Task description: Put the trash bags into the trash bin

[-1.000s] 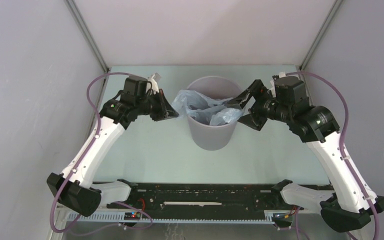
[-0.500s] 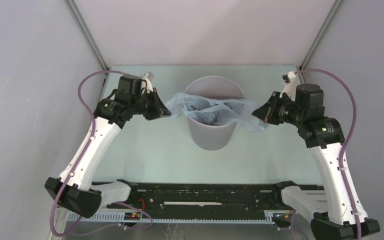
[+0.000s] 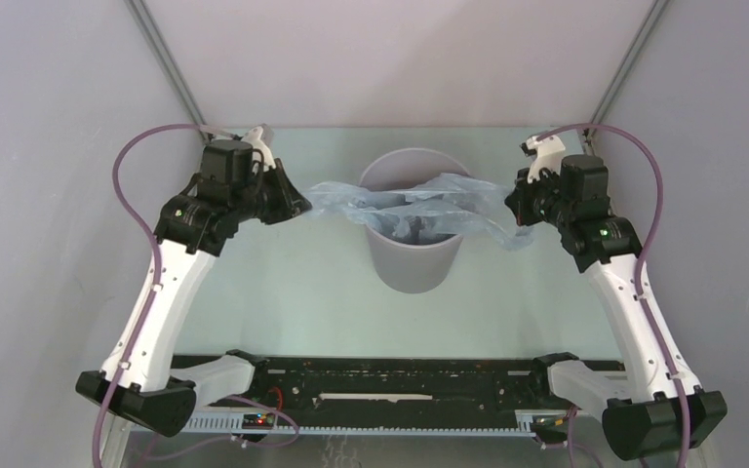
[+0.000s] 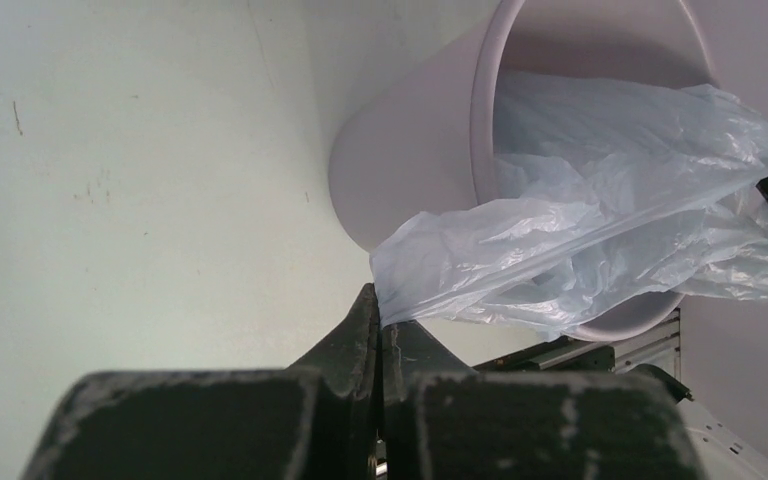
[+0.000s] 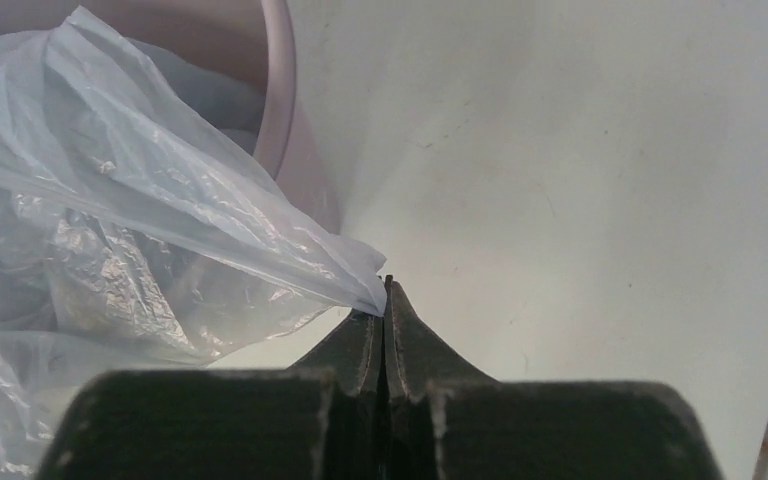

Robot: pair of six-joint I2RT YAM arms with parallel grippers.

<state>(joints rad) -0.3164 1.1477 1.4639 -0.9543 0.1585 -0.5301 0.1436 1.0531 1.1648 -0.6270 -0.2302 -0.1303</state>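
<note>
Left gripper [image 3: 299, 207]: fingers pressed together on the left corner of the trash bag [image 3: 405, 202]. In the left wrist view we see the film running into the closed tips, so the pinch sits right at the bag's edge.

The bag spans the mouth of the trash bin [image 3: 414, 261], sagging a little into the opening at mid-span. Both ends overhang the rim. The bin stands upright on the table [image 3: 283, 292], between the two arms.

Right gripper [image 3: 517, 208]: likewise clamped on the bag, at the right corner. The right wrist view shows only a sliver of film at the very tips.

Our judgement is that the bag is taut enough, and spreading further risks a slip or a tear at these thin pinches. We would bring both grippers inward over the rim together and lower them so the slack drops inside. We would release only above the opening. Uneven pull could drag or tip the light bin.
</note>
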